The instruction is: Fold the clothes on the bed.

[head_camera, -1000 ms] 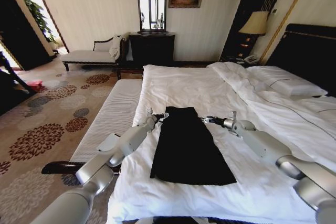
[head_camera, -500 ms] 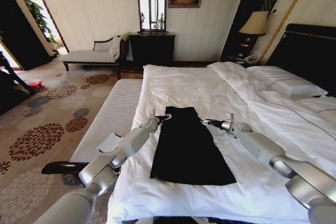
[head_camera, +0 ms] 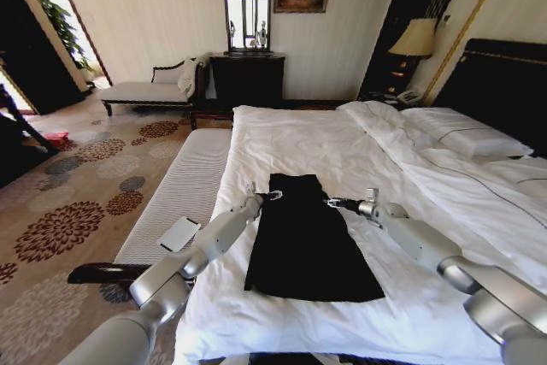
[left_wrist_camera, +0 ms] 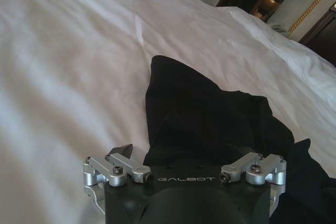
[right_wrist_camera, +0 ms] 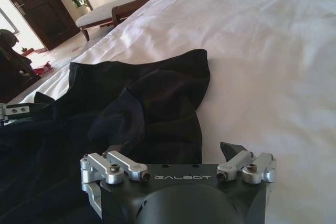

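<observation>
Both grippers have crept inward along the far end of the black T-shirt since a second ago, so you now see them pressed to its two far corners. You find the shirt lying as a long, narrow panel on the near half of the bed, sleeves already turned in, its far edge slightly gathered. Your left gripper sits at the far-left corner; in the left wrist view its fingers are spread, and they have not pinched the cloth. Your right gripper sits at the far-right corner, likewise spread over the hem, not grasping it. Judged from this, the lengthwise fold is done and the crosswise fold has not begun. Left of the bed lie the ribbed bench and a patterned carpet.
</observation>
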`<state>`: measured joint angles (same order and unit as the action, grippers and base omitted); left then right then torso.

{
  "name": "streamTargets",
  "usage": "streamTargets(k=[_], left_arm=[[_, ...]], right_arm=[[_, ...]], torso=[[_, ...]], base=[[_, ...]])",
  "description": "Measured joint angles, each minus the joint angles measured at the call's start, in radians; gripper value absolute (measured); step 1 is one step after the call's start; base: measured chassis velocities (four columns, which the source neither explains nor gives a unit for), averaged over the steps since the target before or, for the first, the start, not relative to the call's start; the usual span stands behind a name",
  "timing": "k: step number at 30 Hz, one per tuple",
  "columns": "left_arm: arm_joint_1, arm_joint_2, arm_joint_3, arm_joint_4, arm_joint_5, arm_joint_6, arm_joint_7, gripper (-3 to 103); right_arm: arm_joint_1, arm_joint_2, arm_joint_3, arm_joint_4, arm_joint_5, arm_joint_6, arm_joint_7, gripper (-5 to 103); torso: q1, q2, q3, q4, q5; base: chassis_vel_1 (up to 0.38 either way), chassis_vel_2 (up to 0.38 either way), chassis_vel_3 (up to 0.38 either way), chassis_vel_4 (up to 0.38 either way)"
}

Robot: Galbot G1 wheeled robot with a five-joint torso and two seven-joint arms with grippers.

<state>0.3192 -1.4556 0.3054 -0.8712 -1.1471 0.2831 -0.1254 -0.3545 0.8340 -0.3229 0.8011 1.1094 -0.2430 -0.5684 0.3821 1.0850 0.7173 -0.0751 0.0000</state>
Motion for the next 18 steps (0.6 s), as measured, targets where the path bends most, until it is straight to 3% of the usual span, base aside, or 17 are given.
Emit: streamTargets(k=[4, 7, 8, 11, 18], left_arm=[[0.023, 0.034, -0.029, -0.077, -0.003, 0.002, -0.02, 100], [0.06, 0.149, -0.025, -0.239, -0.032, 0.007, -0.043, 100], [0.06, 0.149, -0.025, -0.239, -0.032, 0.007, -0.043, 100], [0.106, 0.242, -0.017, -0.382, -0.077, 0.023, -0.091, 100], [0.219, 0.344, -0.032, -0.612, -0.136, 0.043, -0.178, 100]], right_arm=[[-0.067, -0.034, 0.086, 0.072, 0.01, 0.007, 0.015, 99], [-0.146, -0.099, 0.2, 0.157, -0.011, 0.031, 0.005, 100], [-0.146, -0.099, 0.2, 0.157, -0.011, 0.031, 0.005, 100], [-0.218, -0.151, 0.291, 0.232, -0.017, 0.038, 0.006, 100], [-0.446, -0.253, 0.466, 0.438, 0.013, 0.044, 0.016, 100]], torso=[[0.0, 0.0, 0.0, -0.0003, 0.0], [0.0, 0.0, 0.0, -0.0006, -0.0001], [0.0, 0.0, 0.0, -0.0006, -0.0001], [0.0, 0.0, 0.0, 0.0003, -0.0001], [0.0, 0.0, 0.0, -0.0008, -0.0004]], base=[[0.0, 0.0, 0.0, 0.0], [0.0, 0.0, 0.0, 0.0], [0.0, 0.0, 0.0, 0.0], [0.0, 0.0, 0.0, 0.0], [0.0, 0.0, 0.0, 0.0]])
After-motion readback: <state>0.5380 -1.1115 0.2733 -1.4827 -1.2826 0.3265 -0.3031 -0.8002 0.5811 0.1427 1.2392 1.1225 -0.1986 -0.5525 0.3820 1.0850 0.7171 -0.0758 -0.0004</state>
